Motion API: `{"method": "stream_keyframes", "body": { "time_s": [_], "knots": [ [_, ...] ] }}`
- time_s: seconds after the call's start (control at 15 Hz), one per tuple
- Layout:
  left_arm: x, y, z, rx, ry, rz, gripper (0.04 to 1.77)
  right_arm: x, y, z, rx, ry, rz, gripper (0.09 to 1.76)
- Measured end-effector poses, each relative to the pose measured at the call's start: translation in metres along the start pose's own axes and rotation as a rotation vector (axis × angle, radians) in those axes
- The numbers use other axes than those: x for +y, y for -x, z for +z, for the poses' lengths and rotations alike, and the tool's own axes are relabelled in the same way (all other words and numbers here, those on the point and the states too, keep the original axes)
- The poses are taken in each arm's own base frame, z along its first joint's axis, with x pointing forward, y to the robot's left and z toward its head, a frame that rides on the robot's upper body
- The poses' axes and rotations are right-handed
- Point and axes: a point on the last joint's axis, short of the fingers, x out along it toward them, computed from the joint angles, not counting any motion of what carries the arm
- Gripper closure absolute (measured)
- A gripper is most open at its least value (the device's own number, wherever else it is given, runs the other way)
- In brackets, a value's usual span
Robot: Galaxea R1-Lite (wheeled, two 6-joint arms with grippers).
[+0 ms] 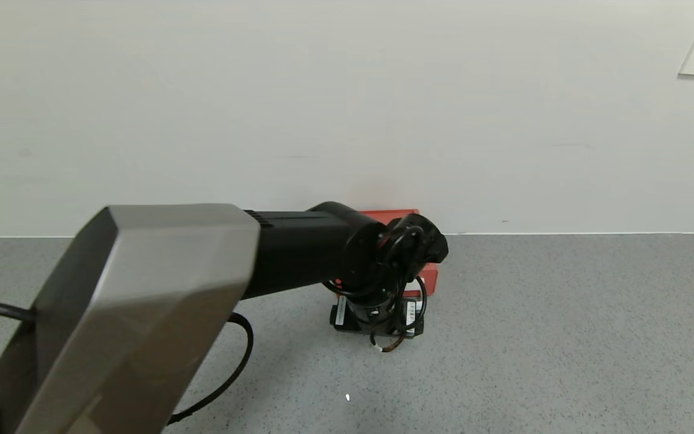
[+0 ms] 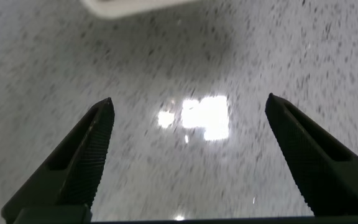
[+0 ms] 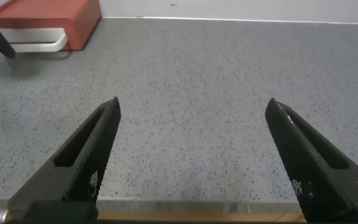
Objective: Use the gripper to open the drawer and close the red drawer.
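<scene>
Head view: left gripper [image 2: 188, 112] reaching to the small orange-red plastic drawer box [image 1: 428, 278] at the grey speckled surface's [image 1: 564, 337] far edge.
Its jaws gape wide, holding nothing; the right gripper [image 3: 191, 112] hovers well apart, jaws likewise wide.

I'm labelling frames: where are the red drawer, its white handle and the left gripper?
red drawer [image 3: 55, 15]: right wrist view, top face.
white handle [image 3: 42, 45]: right wrist view, front bar.
left gripper [image 2: 188, 112]: left wrist view, between its fingers.

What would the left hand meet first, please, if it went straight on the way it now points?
Most likely the grey speckled countertop: the left hand is open and points down at bare surface in front of the red drawer. The white handle lies just past its line, though depth is hard to judge.
</scene>
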Motion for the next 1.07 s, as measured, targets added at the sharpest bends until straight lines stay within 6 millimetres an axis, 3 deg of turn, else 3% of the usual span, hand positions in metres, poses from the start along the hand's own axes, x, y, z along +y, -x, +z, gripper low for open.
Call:
{"method": "stream_keyframes", "body": {
  "time_s": [0.27, 0.6, 0.87, 1.07],
  "knots": [
    [0.028, 0.072, -0.003, -0.005, 0.004, -0.055, 0.06, 0.0, 0.0, 0.0, -0.001, 0.0, 0.0, 0.14],
    [0.094, 0.171, -0.024, -0.142, -0.007, -0.118, 0.06, 0.0, 0.0, 0.0, -0.001, 0.0, 0.001, 0.14],
    [0.152, 0.235, -0.076, -0.252, -0.002, -0.147, 0.06, 0.0, 0.0, 0.0, 0.001, 0.0, 0.0, 0.14],
    [0.19, 0.26, -0.125, -0.322, 0.017, -0.133, 0.06, 0.0, 0.0, 0.0, 0.001, 0.0, 0.0, 0.14]
  ]
}}
